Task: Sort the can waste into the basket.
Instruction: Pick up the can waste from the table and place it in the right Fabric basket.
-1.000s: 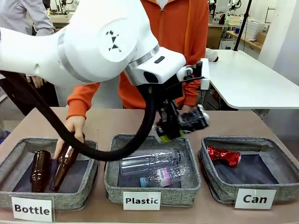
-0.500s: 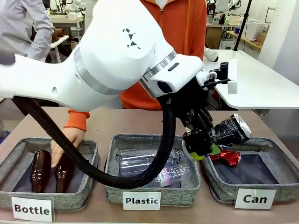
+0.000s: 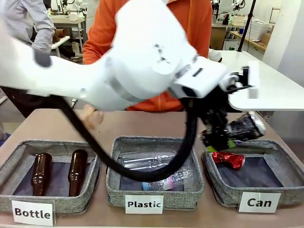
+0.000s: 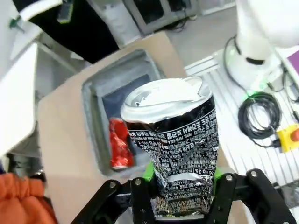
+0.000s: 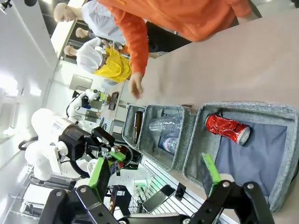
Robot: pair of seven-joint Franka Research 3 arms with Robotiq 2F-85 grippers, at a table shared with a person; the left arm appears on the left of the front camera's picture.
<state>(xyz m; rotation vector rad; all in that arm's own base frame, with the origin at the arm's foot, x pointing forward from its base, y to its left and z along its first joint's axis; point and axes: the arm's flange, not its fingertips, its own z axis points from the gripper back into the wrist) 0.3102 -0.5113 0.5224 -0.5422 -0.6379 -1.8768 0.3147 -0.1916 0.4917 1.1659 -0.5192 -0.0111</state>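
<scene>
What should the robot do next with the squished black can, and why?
Probably carry it slightly farther over the Can basket, then let go. The left gripper is shut on the crushed black-printed can above the basket's near-left corner, beside the red can lying inside.

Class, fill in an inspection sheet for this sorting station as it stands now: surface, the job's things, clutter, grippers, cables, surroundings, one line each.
Surface: brown table carrying three grey baskets in a row.
Job's things: silver can, dented, held above the Can basket; red can lies crushed inside that basket.
Clutter: two brown bottles in the Bottle basket; clear plastic bottles in the Plastic basket.
Grippers: left gripper shut on the silver can; right gripper open, holding nothing, looking down at the Can basket.
Cables: black hose loops from the left arm over the Plastic basket.
Surroundings: person in an orange top at the far side; white table behind.
</scene>
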